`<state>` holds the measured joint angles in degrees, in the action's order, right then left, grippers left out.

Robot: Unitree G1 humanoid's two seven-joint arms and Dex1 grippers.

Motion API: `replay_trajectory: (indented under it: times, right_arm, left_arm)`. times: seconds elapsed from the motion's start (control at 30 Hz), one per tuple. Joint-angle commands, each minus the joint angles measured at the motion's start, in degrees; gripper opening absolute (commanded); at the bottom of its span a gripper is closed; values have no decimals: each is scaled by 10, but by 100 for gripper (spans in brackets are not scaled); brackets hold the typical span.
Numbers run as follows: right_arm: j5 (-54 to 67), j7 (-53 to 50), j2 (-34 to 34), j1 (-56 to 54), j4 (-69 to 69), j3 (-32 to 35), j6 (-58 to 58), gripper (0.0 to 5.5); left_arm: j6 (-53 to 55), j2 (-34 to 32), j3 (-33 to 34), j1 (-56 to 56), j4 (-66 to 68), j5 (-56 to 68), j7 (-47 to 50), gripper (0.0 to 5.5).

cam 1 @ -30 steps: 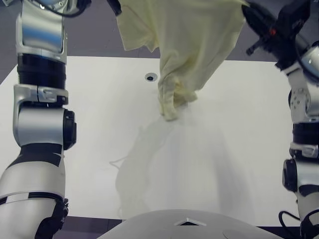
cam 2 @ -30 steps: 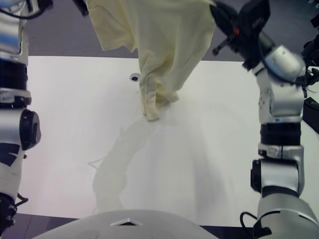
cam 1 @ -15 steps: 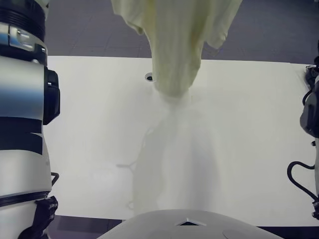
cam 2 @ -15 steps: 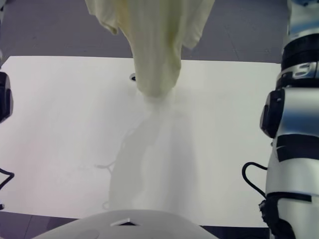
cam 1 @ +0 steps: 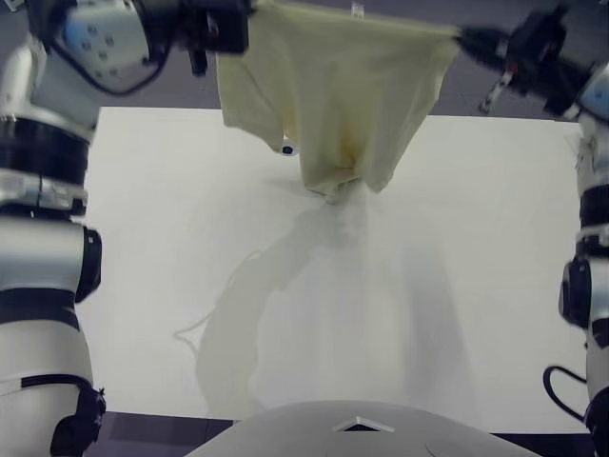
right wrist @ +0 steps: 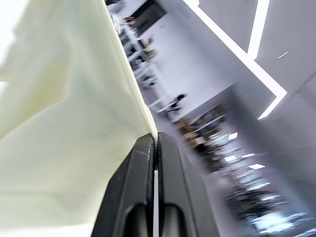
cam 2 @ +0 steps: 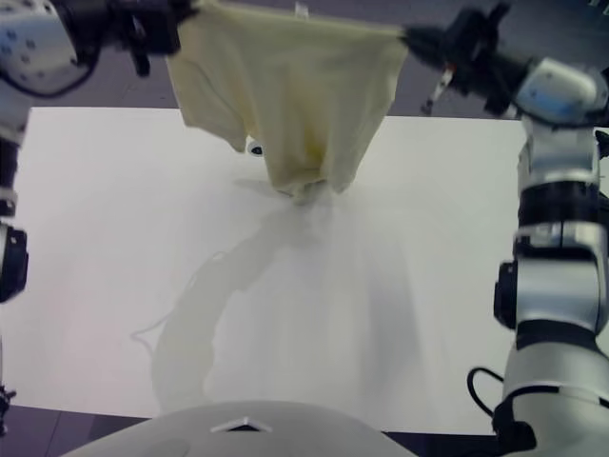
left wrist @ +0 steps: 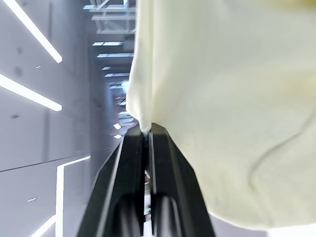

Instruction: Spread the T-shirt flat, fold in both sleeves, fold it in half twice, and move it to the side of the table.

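1. Spreading white before a grey floor (cam 2: 105, 93), the bench (cam 1: 143, 238) meets the hanging T-shirt (cam 1: 333, 95) at its lowest folds.
2. The left gripper (left wrist: 147, 129) has its jaws clamped on the shirt's top edge at far left, the right gripper (right wrist: 154, 138) at far right.

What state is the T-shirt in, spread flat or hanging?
Hanging, not flat: the T-shirt is held up by its top edge between the left gripper and right gripper, lower part bunched over the table.
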<state>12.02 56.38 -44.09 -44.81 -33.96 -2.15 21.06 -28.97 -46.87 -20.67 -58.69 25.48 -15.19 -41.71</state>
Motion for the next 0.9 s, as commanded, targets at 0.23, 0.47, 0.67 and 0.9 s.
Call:
replay_trajectory:
  times: [0.23, 0.47, 0.67, 0.9]
  right_arm:
    - [353, 87, -163, 447, 565, 110, -423, 0]
    - [123, -101, -28, 174, 330, 51, -326, 0]
    - [-87, -237, 0, -125, 38, 1, -133, 0]
    - [-237, -391, -11, -331, -174, -51, -1, 0]
  left_arm:
    - [343, -300, 121, 527, -629, 398, -137, 1]
    - [385, -115, 60, 184, -338, 239, -107, 1]
    - [258, 21, 7, -142, 59, 72, -19, 1]
    - [148, 73, -70, -364, 326, -102, 210, 1]
